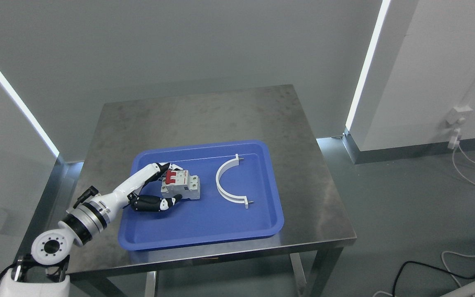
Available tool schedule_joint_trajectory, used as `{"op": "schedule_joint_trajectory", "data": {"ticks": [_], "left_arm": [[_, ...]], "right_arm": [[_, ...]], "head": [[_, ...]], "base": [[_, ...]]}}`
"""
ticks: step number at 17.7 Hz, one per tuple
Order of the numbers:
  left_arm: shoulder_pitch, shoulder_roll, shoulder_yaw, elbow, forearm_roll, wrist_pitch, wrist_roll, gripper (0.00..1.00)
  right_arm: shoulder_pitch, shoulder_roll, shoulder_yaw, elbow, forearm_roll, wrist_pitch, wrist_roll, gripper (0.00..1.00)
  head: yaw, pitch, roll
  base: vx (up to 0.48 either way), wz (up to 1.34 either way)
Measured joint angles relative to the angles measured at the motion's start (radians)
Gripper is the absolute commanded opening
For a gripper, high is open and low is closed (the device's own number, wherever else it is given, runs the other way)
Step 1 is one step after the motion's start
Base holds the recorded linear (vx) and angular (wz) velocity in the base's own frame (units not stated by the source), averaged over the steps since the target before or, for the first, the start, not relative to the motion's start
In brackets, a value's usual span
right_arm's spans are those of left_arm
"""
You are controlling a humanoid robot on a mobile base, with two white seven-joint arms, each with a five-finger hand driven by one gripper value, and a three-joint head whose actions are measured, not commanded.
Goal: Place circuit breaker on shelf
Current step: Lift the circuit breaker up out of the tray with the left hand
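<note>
The left arm (97,210) is reaching in from the lower left corner, its white forearm angling up and to the right over the near left edge of the desk (204,111). The left hand (161,187) is lying over the left part of a blue tray (204,225), with its upper fingers (155,170) stretching along the far side of the circuit breaker (180,185) and the black-and-white thumb curving in along its near side. The fingers are cupping the breaker's left end from both sides, and the tips are appearing to touch it, though whether the grip is firm cannot be told.

The circuit breaker, a grey-white block with red switch levers (171,177) on its left half, is sitting on the floor of the tray, left of the tray's middle. To its right, apart from it, a white half-round pipe clamp (225,185) is lying flat in the tray, its open side facing right and small pins sticking out at both ends.

The tray is resting on the stainless steel desk, towards the near edge. Further right, beyond the desk, white cables (474,169) are trailing across the grey floor beneath a wall socket (457,117), and a black cable (423,268) is curling at the lower right.
</note>
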Motion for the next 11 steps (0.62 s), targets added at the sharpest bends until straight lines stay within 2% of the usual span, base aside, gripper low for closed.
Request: {"op": "schedule_joint_trajectory", "data": {"ticks": [3,5,11], "left_arm": [[-0.045,-0.069,0.061,0.005,0.013,-0.052,0.018,0.10],[-0.065,-0.105,0.101,0.008,0.035,-0.096,0.080,0.11],[-0.043,-0.182,0.185,0.012,0.120,-0.356,0.398,0.11]], "right_arm": [[0.000,0.000,0.000,0.000,0.000,0.000,0.000,1.00],[0.000,0.000,0.000,0.000,0.000,0.000,0.000,1.00],[0.000,0.000,0.000,0.000,0.000,0.002,0.000,1.00]], "head": [[0.0000,0.000,0.000],[0.0000,0.000,0.000],[0.0000,0.000,0.000]], "base": [[-0.001,0.01],[-0.002,-0.02],[-0.004,0.01]]}}
